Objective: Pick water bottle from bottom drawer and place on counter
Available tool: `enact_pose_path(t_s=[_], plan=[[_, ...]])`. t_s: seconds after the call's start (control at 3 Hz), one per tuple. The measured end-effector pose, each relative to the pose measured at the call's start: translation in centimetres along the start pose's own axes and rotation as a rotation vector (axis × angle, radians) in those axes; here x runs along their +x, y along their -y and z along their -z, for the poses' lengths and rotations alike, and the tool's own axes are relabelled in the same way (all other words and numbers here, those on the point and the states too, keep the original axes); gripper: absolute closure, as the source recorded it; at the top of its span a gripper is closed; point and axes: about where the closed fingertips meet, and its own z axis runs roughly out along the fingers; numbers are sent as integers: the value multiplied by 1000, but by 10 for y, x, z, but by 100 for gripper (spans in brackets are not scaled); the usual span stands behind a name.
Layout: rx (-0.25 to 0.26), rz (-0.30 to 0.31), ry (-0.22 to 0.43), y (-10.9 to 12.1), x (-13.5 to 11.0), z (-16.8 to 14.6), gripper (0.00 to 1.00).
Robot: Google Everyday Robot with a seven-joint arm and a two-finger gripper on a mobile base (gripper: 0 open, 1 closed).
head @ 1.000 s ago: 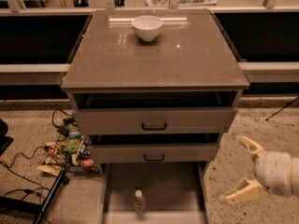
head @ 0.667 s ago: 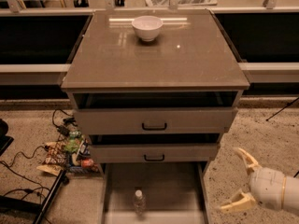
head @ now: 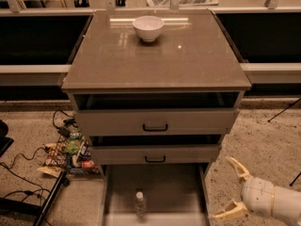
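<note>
The water bottle (head: pixel 139 203), small and clear with a white cap, stands upright in the bottom drawer (head: pixel 157 185), which is pulled out at the foot of the cabinet. The counter (head: pixel 183 60) is the glossy grey-brown top above it. My gripper (head: pixel 233 188) is at the lower right, beside the drawer's right wall and well to the right of the bottle, at about its height. Its two pale fingers are spread apart and hold nothing.
A white bowl (head: pixel 148 28) sits at the back middle of the counter. Two upper drawers with black handles (head: pixel 155 126) stand partly open above the bottom drawer. Snack packets and cables (head: pixel 70 154) lie on the floor at the left.
My gripper has moved down and slightly left, closer to the bottom drawer's right side. Its fingers stay spread. The bottle has not moved.
</note>
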Motion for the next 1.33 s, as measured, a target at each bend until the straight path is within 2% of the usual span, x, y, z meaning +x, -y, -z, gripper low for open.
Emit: enact_pose_path(t_s=[0.33, 0.67, 1.0, 1.33], plan=[[-23, -6, 7, -1, 26, -29, 0], [-60, -28, -5, 4, 84, -83, 0], [-122, -70, 17, 4, 144, -148, 0], [-173, -106, 61, -7, 197, -205, 0]])
